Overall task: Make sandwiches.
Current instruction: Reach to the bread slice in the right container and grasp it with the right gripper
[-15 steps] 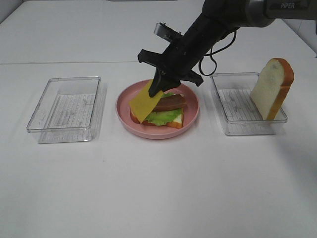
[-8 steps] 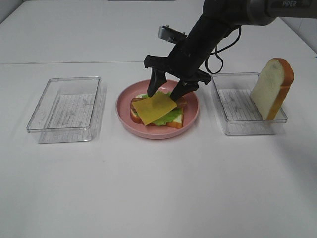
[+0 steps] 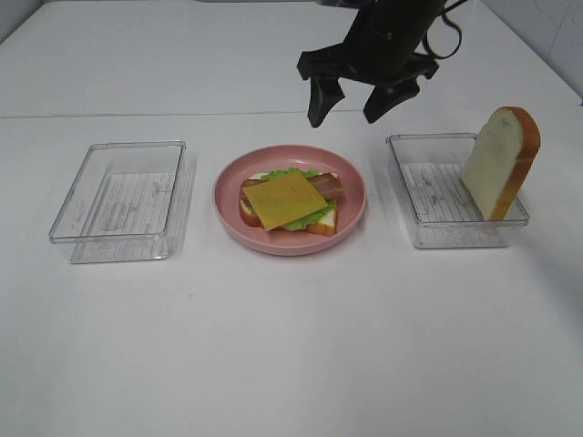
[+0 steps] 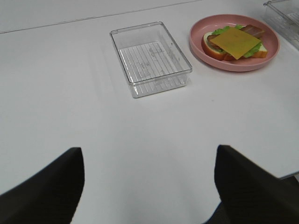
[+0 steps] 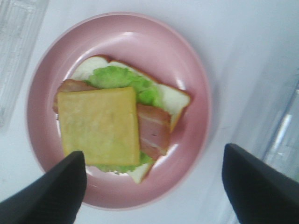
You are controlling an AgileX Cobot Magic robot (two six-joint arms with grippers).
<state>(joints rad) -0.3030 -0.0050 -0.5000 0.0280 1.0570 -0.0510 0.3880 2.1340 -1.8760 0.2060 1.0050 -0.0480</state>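
Cheese point(image 3: 284, 199) is covering most of the sandwich point(image 3: 290, 204) on the plate point(image 3: 351, 214), hiding much of the bacon point(image 3: 329, 187), while the right gripper point(image 3: 358, 98) is hanging spread and empty above, its arm cut off by the frame edge.

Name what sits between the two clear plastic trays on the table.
In the exterior high view, the pink plate holding the open sandwich sits between the left tray and right tray.

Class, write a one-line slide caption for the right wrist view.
Open right gripper above round pink plate holding open sandwich: yellow cheese square on bacon, lettuce, bread.
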